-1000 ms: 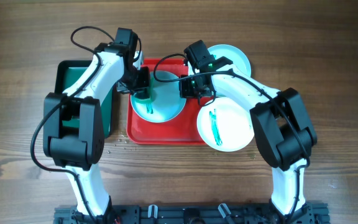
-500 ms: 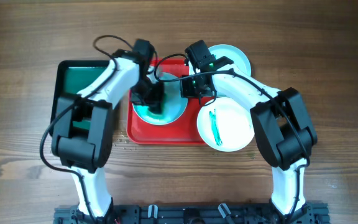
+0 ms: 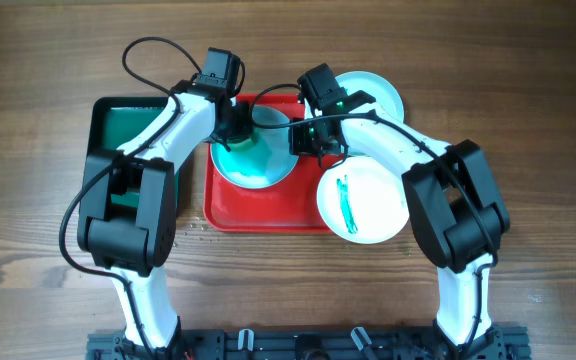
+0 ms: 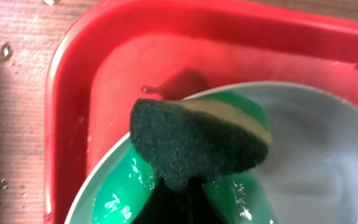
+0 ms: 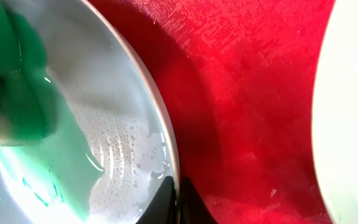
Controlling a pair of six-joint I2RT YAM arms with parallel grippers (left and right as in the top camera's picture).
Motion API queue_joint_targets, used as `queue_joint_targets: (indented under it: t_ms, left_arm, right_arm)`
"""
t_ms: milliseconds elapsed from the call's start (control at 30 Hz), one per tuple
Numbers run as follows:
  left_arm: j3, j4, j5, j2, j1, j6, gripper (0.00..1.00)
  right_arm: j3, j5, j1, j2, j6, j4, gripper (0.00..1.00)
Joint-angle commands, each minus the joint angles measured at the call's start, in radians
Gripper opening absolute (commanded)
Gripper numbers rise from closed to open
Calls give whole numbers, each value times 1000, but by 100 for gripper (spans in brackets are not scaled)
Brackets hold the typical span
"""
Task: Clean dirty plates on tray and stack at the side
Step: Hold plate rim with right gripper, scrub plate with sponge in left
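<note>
A wet plate (image 3: 258, 155) smeared teal-green lies on the red tray (image 3: 268, 215). My left gripper (image 3: 230, 125) is shut on a green sponge (image 4: 201, 140) and presses it on the plate's (image 4: 316, 149) far left part. My right gripper (image 3: 303, 140) is shut on the plate's right rim (image 5: 166, 149); the sponge (image 5: 11, 93) shows at the left of that view. A second plate (image 3: 363, 200) with a green streak overlaps the tray's right edge. A third, clean plate (image 3: 373, 95) sits behind on the table.
A dark green tray (image 3: 118, 130) stands left of the red tray. Water drops (image 3: 193, 230) lie on the wood near the red tray's front left corner. Cables loop above the left arm.
My left gripper with the sponge has moved from the plate's middle up to its far left edge. The right gripper has held still on the rim.
</note>
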Motion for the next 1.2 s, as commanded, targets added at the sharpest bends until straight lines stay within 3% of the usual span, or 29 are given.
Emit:
queue_joint_targets:
  t_ms: [0,167,300,433,667,700,800,900,1033,1167]
  left_arm:
    - [-6,-73,17,13,15,24,4]
    - [-6,-247,562,13,15,364,4]
    - [-6,-284,568,13,17,377,4]
    - [-6,-218,435,13,17,333,4]
    - [-6,-35,-95,13,17,151,4]
    - [-6,-39,-197,13,17,123,4]
    - [-6,-146,-215,13,16,111,4]
    - [-6,-317,-102,13,16,142,4]
    - [-6,-439,390,13,16,482,4]
    - [-6,-373,457,13,16,499,4]
  right_arm:
    - [-14,-21,3,20,3,1,4]
    - [-14,-30,3,20,0,1,4]
    - [-14,-117,3,21,-10,0,4]
    - [-28,-166,0,33,-25,6,4]
    - [-29,-176,-20,37,-26,11,4]
    - [-29,-172,-20,37,-26,11,4]
    - [-29,-171,-20,37,-26,11,4]
    - [-29,-167,-20,37,-24,13,4]
    - [-29,-169,-20,37,-24,15,4]
    - [-29,-178,-20,37,-27,13,4]
